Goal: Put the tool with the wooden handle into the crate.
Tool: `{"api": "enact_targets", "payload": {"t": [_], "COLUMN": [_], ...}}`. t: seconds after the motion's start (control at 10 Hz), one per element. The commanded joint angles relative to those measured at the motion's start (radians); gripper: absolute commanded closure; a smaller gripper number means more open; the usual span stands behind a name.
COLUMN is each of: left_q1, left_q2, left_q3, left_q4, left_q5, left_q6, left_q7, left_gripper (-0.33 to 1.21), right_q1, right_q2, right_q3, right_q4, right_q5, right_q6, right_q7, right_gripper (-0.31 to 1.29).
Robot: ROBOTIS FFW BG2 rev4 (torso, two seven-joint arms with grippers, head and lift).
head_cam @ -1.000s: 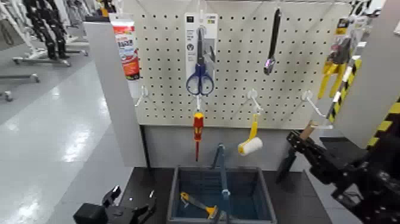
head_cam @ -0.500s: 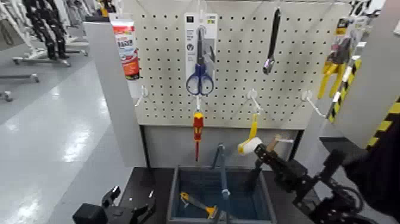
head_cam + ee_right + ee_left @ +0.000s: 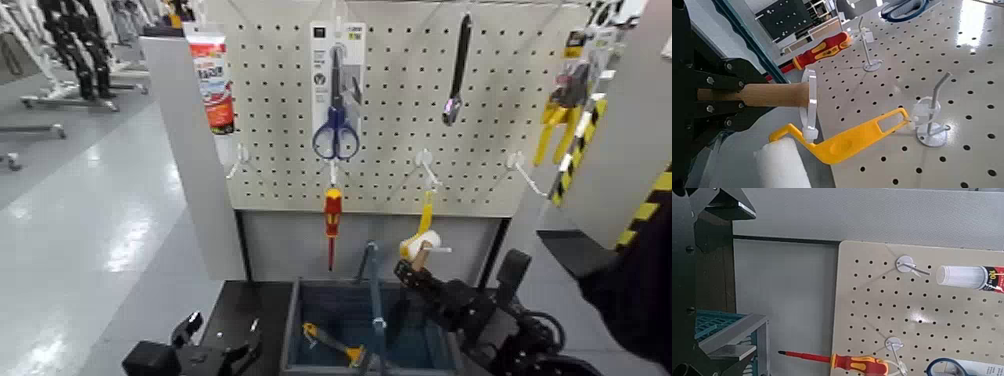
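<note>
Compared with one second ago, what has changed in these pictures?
The right claw, shut on the trowel, swung from the far right leftward to above the crate. The left claw stayed parked low; the screwdriver and paint roller still hang.

Little can be read. On the pegboard (image 3: 400,100), the red-and-white tube (image 3: 212,80) hanging at its upper left edge carries dark block lettering, too small to make out; it may read "BARGE". The scissors card (image 3: 337,60) near the pegboard's top middle shows small icons and print, illegible.
</note>
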Motion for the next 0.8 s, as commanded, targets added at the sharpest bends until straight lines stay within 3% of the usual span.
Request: {"api": "enact_targets", "payload": {"t": [0.1,0.5,0.8], "left_q1": [0.002,0.003,0.003], "left_q2": [0.000,0.000,0.000], "left_q3": [0.002,0.002,0.002], "left_q4": [0.000,0.000,0.000], "left_q5": [0.000,0.005,0.005], "left_q6": [-0.003,-0.006,-0.006], "left_q7": [0.000,0.000,0.000], "left_gripper": [0.11,0.11,0.11], "right_q1": [0.001,0.024,0.071], "right_q2": [-0.002,0.000,0.008], "right_q3": [0.003,-0.043,-0.080], "right_q4": [-0.004,-0.066,-0.135], "right_q5": [0.006,0.088,0.115], "right_q6": [0.004,0.053,0.060], "right_q7": [0.006,0.026,-0.006], "right_gripper": [0.88,0.07,0.10]}}
